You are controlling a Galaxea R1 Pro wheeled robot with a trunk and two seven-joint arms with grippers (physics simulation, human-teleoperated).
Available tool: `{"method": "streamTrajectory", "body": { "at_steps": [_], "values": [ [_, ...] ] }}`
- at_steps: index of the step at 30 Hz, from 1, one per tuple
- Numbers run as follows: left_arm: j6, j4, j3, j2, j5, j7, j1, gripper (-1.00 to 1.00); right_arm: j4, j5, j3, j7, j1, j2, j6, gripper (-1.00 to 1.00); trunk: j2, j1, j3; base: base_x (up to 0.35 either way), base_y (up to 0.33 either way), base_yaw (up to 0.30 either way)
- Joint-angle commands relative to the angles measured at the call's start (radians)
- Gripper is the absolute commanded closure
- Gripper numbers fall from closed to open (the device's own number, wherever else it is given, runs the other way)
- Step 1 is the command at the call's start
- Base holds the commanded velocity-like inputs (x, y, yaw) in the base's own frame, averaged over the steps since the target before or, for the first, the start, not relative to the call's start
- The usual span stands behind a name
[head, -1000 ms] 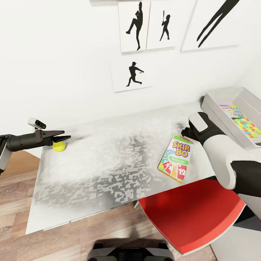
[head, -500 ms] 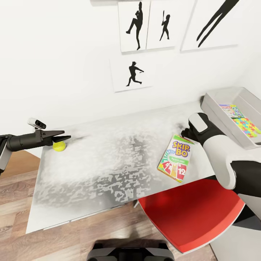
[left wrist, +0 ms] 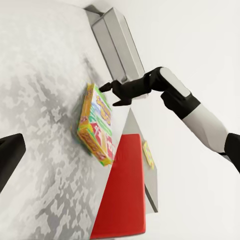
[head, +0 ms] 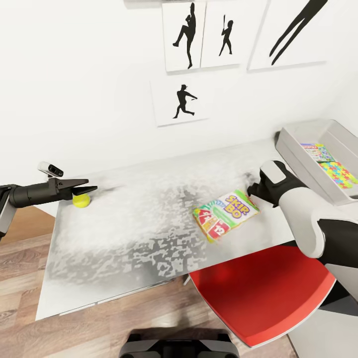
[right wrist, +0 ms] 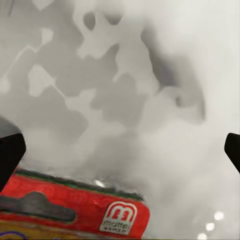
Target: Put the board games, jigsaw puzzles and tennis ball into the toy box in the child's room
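Two pincers, both empty: the right pincer (head: pixel 254 188) stands open beside the flat, glossy green-and-red card-game box (head: pixel 226 215) lying on the mottled grey worktop (head: pixel 129 223). Judged light, stiff and slippery, it should be pinched across a thin edge. The left pincer (head: pixel 89 188) hovers part-open over the yellow tennis ball (head: pixel 81 200).

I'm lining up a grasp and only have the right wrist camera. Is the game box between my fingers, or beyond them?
Observer: Beyond them. The Skip-Bo box lies face up on the table, with the open right gripper at its end.
Operator: Where's the toy box?
Observer: The toy box stands at the table's right end, beside your arm.
Operator: And the ball?
Observer: The tennis ball is near the table's left edge, right by the left gripper.
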Motion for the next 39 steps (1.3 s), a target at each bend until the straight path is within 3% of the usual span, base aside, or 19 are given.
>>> {"method": "streamTrajectory", "body": {
  "at_steps": [1,7,19,39],
  "values": [
    [0.011,0.0,-0.001,0.0,0.0,-0.004,-0.001,-1.0,-0.001,-0.018,-0.009,0.001,0.0,0.0,0.002,-1.0,-0.001,0.001,-0.002,0.0,0.0,0.0],
    [0.011,0.0,-0.001,0.0,0.0,-0.004,-0.001,-1.0,-0.001,-0.017,-0.009,0.035,0.0,0.001,-0.002,-1.0,-0.001,0.001,-0.002,-0.008,0.0,0.0],
    [0.011,0.0,-0.001,0.0,0.0,-0.004,0.0,-1.0,-0.001,-0.017,-0.01,0.039,0.0,0.002,-0.001,-1.0,-0.001,0.001,-0.002,-0.072,0.008,0.0],
    [0.011,0.0,-0.002,0.0,0.0,-0.004,0.0,-1.0,-0.001,-0.017,-0.008,0.042,0.001,0.002,-0.001,-1.0,-0.001,0.001,-0.002,-0.037,0.118,0.0]
  ]
}}
